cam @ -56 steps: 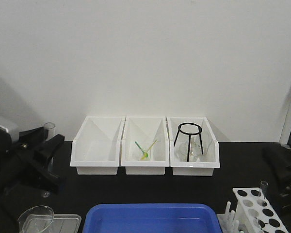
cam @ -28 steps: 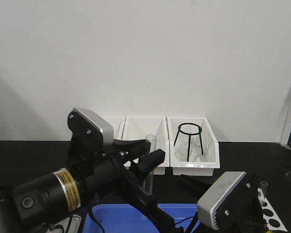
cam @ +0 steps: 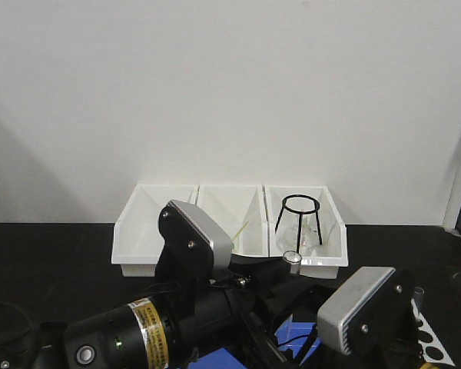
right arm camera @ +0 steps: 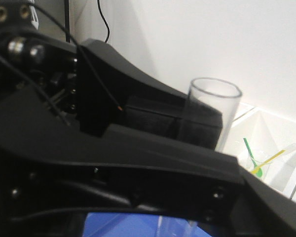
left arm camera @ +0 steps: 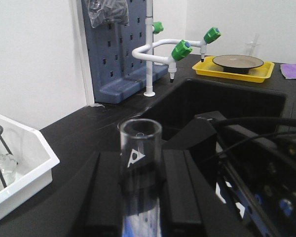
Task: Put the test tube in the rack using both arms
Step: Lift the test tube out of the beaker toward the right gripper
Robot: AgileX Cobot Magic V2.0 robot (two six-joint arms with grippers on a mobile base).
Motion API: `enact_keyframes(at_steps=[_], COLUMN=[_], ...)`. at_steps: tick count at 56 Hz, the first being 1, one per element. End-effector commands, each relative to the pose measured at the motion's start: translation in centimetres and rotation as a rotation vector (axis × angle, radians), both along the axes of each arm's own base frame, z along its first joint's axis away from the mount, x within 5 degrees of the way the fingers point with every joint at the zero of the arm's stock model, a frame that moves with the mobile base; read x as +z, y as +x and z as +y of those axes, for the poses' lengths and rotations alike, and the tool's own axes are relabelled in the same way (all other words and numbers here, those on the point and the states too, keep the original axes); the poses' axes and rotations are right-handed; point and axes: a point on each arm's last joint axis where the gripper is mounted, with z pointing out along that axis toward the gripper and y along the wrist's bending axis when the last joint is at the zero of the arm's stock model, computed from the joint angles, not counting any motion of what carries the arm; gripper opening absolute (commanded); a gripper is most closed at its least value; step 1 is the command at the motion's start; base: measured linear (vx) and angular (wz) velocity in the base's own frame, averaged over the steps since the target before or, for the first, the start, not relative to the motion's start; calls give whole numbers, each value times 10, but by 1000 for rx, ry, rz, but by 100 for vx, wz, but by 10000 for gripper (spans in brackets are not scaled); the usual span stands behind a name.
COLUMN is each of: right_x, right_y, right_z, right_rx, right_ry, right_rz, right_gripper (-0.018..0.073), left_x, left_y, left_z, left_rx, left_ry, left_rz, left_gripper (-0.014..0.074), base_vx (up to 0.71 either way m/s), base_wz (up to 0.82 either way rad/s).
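Left wrist-mounted view puts the test tube [left arm camera: 140,163] dead centre: upright, open rim uppermost, a small white triangle printed on the glass. It is pinched by the left gripper [left arm camera: 140,157], whose black fingers [left arm camera: 106,192] press it at 9 and 3 o'clock, so the tube is held in the air, not in the rack [cam: 432,346]. In the front view only the tube's rim shows, above the dark mass of the left arm [cam: 196,238] with its yellow label [cam: 152,342]. The rack lies at 4 o'clock from that rim, well apart, at the frame's lower right corner, with another clear tube [cam: 419,294] standing at its far end. The right arm [cam: 361,307] sits just beside at 4 o'clock — its right gripper is lost among overlapping black parts, so whether it is wide or narrow I cannot tell. Three white bins [cam: 150,231] line the wall at 12 o'clock, the rightmost holding a black wire tripod [cam: 300,219].
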Motion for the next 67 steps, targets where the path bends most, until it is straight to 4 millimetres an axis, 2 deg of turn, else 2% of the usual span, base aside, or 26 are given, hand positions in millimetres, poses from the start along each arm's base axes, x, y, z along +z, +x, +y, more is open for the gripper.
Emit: enact_keyframes(at_steps=[1,8,23,34,53,59,67], right_x=[25,25,25,25,25,24,24], right_y=[0,0,0,0,0,0,1], right_z=[1,1,1,1,1,1,0], right_rx=[11,11,11,11,10,10,3], right_ry=[97,97,97,97,95,91,82], right_rz=[-116,-116,-116,-116,-113,-110,-111], right_gripper=[445,334,-15,-14,-13,-12,-12], left_x=[31,31,31,30,30,45,78], left_y=[-7,-7,-7,-7,-7,-14,-33], left_z=[0,0,0,0,2,9,31], left_rx=[-37,-37,-34,-33,-16,-14,21], left_ry=[-124,-124,-121,-118,-100,-126,-159], left_rz=[-70,-70,-67,-66,-58,-88,-149], left_gripper=[0,1,7,87,432,476,467], base_vx=[0,0,0,0,0,0,0], base_wz=[0,0,0,0,0,0,0])
